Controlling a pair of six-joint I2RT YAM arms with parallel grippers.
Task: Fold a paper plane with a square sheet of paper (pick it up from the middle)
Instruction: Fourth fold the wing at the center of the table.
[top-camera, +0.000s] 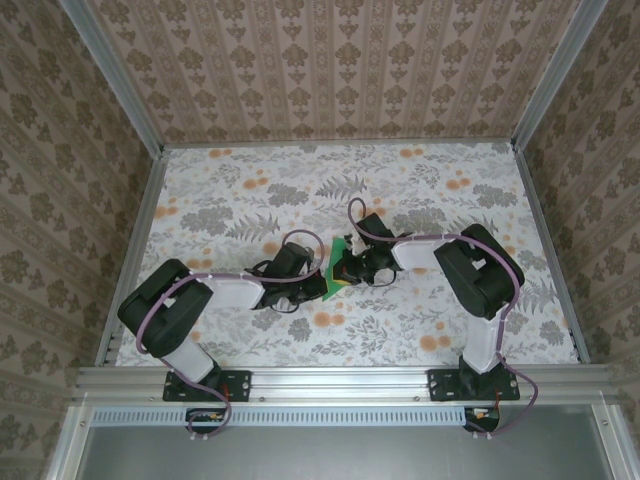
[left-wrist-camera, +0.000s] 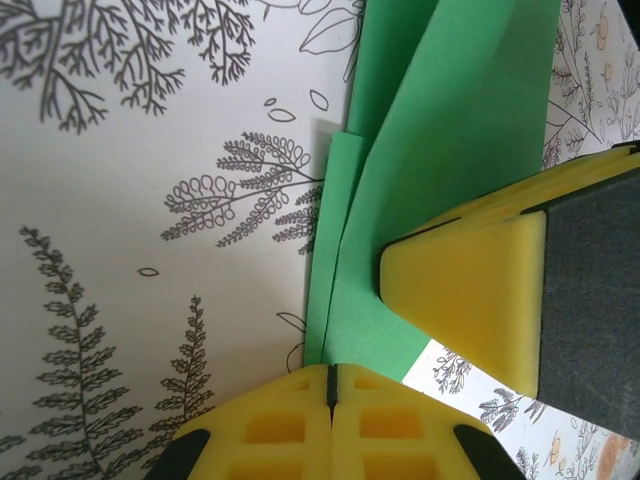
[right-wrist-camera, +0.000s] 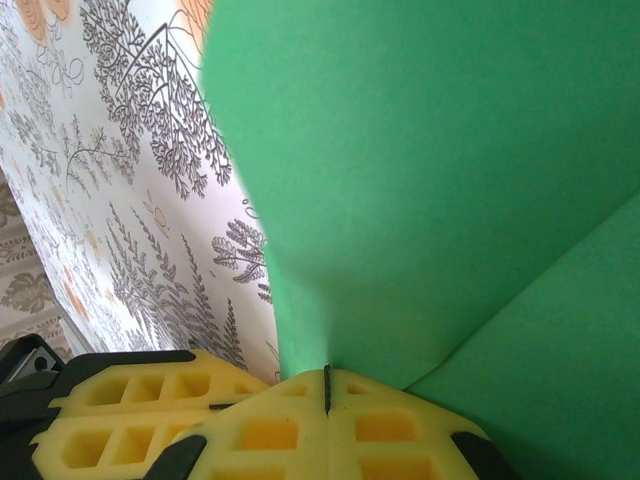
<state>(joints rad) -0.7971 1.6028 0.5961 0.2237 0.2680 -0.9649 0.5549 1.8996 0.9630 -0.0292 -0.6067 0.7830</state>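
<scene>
- Currently, I see the leaf-print table (top-camera: 250, 200) with both arms reaching in to its middle.
- I see the green paper (left-wrist-camera: 450, 150), creased and partly folded, sitting there between the two claws.
- My left claw (left-wrist-camera: 330, 385) is pinched closed on one edge.
- My right claw (right-wrist-camera: 327, 385) is clamped on the paper too.

Centre crowded — left claw (left-wrist-camera: 330, 380) and right claw (right-wrist-camera: 327, 380) nose to nose on green paper (left-wrist-camera: 450, 120); surrounding tabletop (top-camera: 250, 200) open.
</scene>
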